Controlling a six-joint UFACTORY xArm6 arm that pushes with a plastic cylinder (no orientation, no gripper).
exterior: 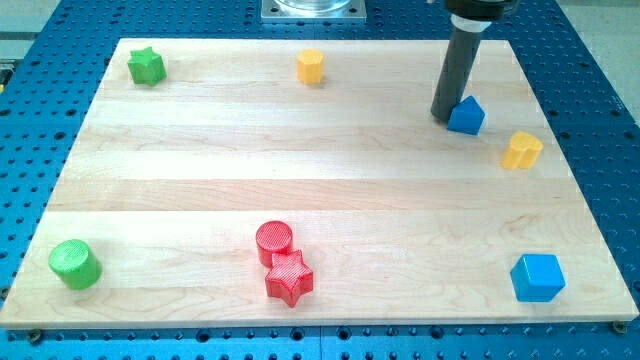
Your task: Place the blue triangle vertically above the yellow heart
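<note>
The blue triangle [466, 116] lies at the upper right of the wooden board [300, 160]. The yellow heart [521, 150] lies just to its lower right, a small gap apart. My tip [443, 117] stands on the board right against the blue triangle's left side. The rod rises from there to the view's top edge.
A yellow hexagonal block [311, 66] sits at top centre and a green star [146, 66] at top left. A green cylinder [75, 264] is at bottom left. A red cylinder [274, 241] touches a red star [288, 277] at bottom centre. A blue cube [537, 277] is at bottom right.
</note>
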